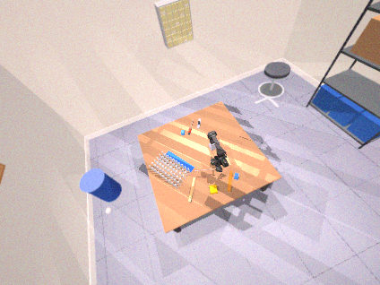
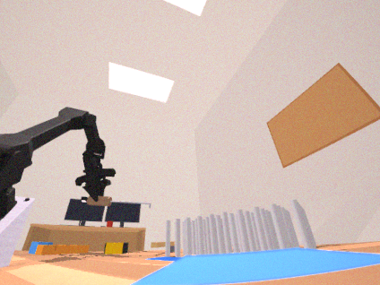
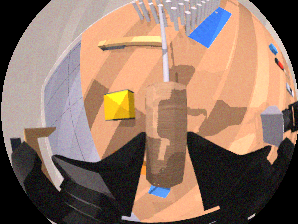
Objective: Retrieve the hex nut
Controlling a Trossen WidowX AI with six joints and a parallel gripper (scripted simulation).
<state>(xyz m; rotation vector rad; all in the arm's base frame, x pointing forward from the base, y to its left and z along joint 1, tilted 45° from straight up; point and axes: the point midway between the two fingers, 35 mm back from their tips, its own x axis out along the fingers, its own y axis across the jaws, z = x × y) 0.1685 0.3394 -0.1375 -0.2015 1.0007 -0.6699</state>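
My gripper is shut on the brown handle of a hook tool and holds it above the table. The tool's thin metal shaft points towards the spacers; its bent tip shows in the exterior view, left of the spacers. The grey spacers stand upright in a dense field. The blue taped strip lies along the field's front. The hex nut cannot be made out in any view.
A yellow block, an orange bar and a blue block lie near the gripper. A pale wooden stick lies beside the field. A red-handled tool lies across the table.
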